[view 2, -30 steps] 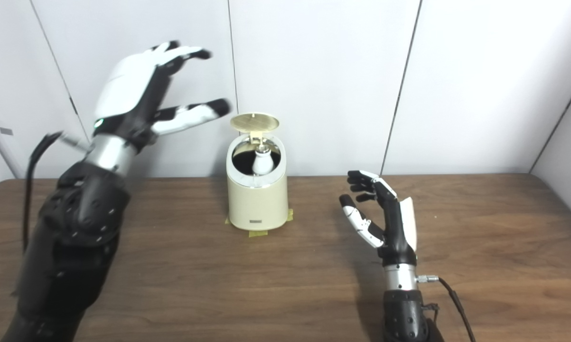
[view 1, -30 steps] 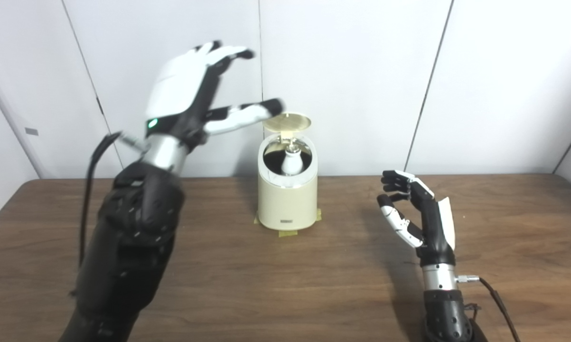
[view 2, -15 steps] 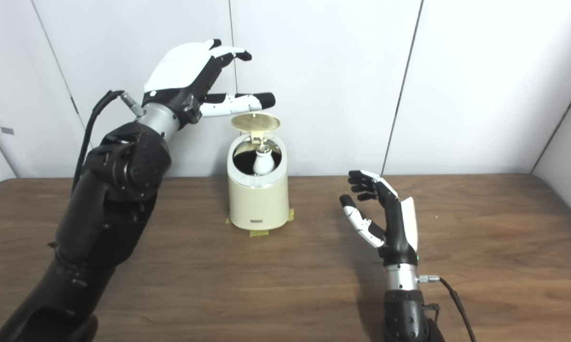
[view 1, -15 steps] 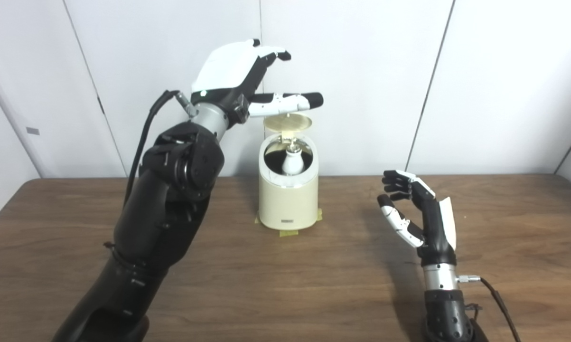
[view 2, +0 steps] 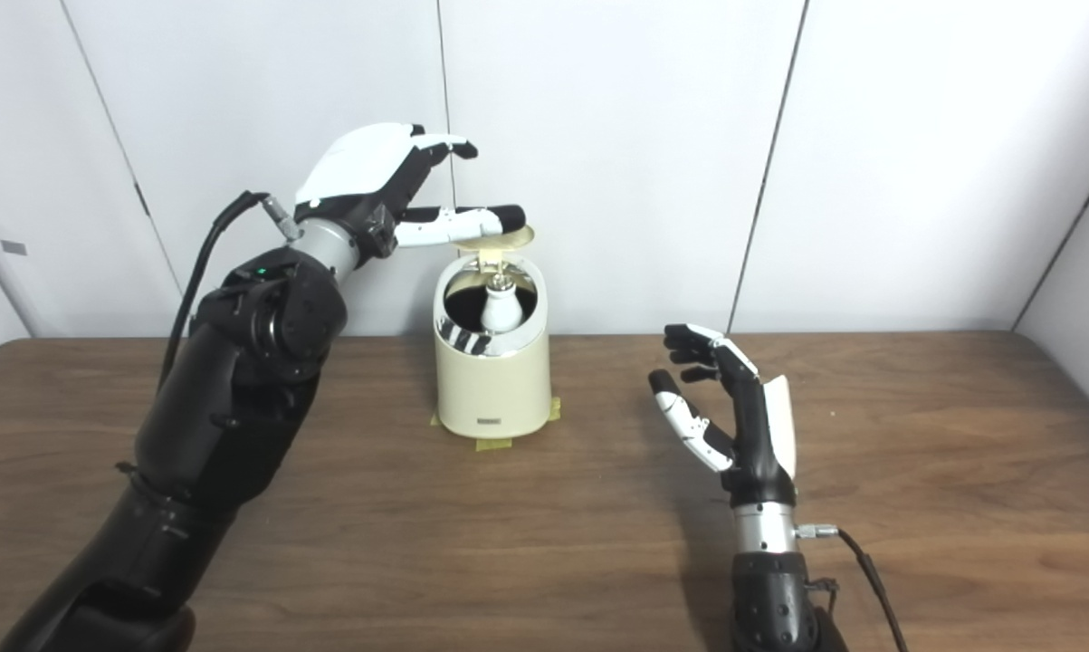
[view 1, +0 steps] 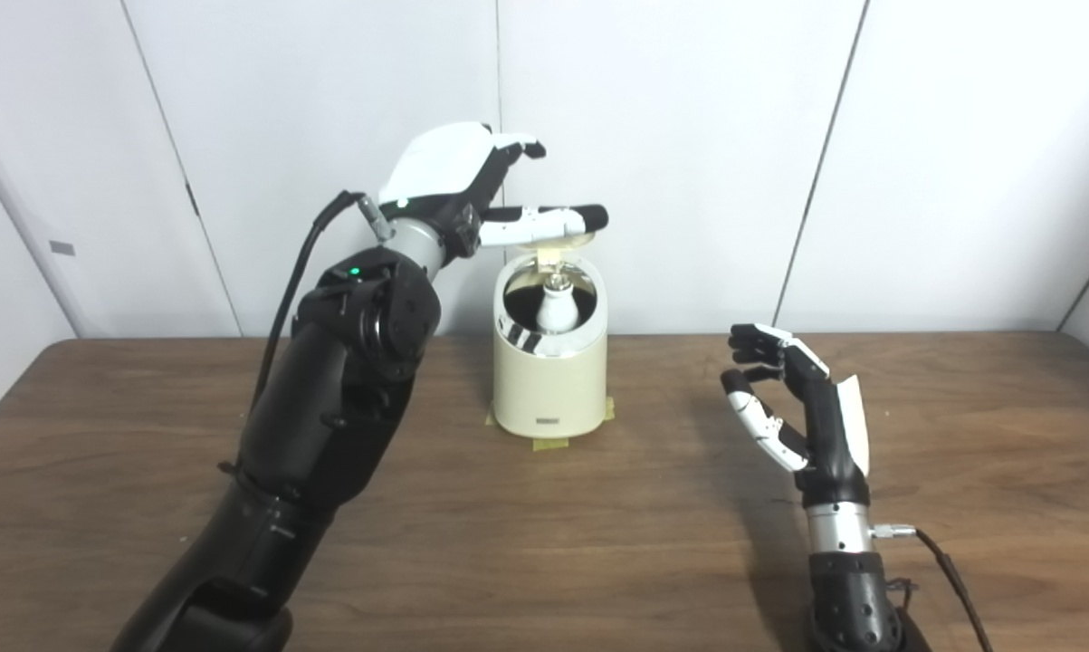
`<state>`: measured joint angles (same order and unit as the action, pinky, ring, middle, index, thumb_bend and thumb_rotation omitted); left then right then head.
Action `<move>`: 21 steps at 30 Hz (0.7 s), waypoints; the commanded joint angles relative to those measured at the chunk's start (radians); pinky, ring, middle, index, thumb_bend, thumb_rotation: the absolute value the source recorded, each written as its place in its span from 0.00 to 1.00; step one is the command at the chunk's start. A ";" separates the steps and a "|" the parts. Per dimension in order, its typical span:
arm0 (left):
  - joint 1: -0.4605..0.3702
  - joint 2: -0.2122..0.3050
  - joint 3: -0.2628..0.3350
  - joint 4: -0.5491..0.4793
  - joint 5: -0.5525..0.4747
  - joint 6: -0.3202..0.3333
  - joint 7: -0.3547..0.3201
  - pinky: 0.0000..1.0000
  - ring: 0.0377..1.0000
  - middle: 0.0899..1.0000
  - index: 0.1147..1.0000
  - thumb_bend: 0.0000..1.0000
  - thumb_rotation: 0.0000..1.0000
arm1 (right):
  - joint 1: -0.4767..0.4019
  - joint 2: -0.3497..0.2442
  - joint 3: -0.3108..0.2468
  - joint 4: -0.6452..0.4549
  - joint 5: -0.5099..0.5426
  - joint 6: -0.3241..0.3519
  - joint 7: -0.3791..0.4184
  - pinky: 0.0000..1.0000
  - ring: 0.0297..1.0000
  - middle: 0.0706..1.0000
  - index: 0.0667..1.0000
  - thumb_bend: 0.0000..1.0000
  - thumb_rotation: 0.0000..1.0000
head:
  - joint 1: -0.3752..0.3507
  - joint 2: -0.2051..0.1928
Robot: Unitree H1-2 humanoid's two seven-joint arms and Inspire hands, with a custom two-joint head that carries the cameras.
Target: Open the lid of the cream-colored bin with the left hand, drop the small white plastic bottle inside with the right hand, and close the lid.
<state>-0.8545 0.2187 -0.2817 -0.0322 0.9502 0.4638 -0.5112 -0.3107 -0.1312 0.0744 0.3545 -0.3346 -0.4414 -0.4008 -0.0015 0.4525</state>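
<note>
The cream-colored bin (view 1: pixel 549 380) stands on the table near the back wall, taped down at its base. Its round lid (view 1: pixel 564 240) is raised on the rear hinge. The small white plastic bottle (view 1: pixel 555 308) stands inside the dark opening. My left hand (view 1: pixel 472 186) is open just above the bin, its thumb stretched across the top of the lid; I cannot tell whether it touches. My right hand (view 1: pixel 793 407) is open and holds nothing, upright over the table to the right of the bin.
The brown wooden table (view 1: pixel 544 543) ends at a white panelled wall (view 1: pixel 689 136) right behind the bin. Yellow tape (view 1: pixel 551 443) marks the bin's base. A cable (view 1: pixel 947 561) trails from my right wrist.
My left hand has swung right from the left of the bin to above it, then dropped onto the level of the lid. The right hand has stayed still.
</note>
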 commanded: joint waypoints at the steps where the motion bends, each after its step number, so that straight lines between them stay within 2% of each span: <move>1: -0.067 -0.008 0.019 0.001 -0.001 0.004 0.030 1.00 1.00 0.89 0.83 0.99 1.00 | 0.055 0.022 0.011 0.063 0.005 -0.028 0.001 0.56 0.64 0.66 0.68 0.26 0.59 | 0.000 0.001; 4: -0.084 -0.019 0.026 0.034 -0.009 0.004 0.026 1.00 1.00 0.90 0.82 0.97 1.00 | 0.055 0.023 0.012 0.064 0.008 -0.028 0.003 0.57 0.64 0.66 0.68 0.26 0.57 | -0.003 0.000; 13: -0.130 -0.044 0.027 0.133 -0.022 0.004 0.034 1.00 1.00 0.91 0.82 0.95 1.00 | 0.059 0.031 0.018 0.057 0.008 -0.028 -0.004 0.57 0.64 0.65 0.67 0.29 0.62 | -0.011 0.002; 21: -0.148 -0.057 0.030 0.171 -0.036 0.005 0.021 1.00 1.00 0.95 0.85 0.98 1.00 | 0.060 0.045 0.014 0.050 0.001 -0.026 -0.009 0.57 0.64 0.65 0.67 0.26 0.54 | -0.023 0.008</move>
<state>-0.9278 0.1556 -0.2618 0.1486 0.9128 0.4661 -0.5125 -0.3110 -0.1292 0.0748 0.3548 -0.3249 -0.4414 -0.4008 -0.0245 0.4602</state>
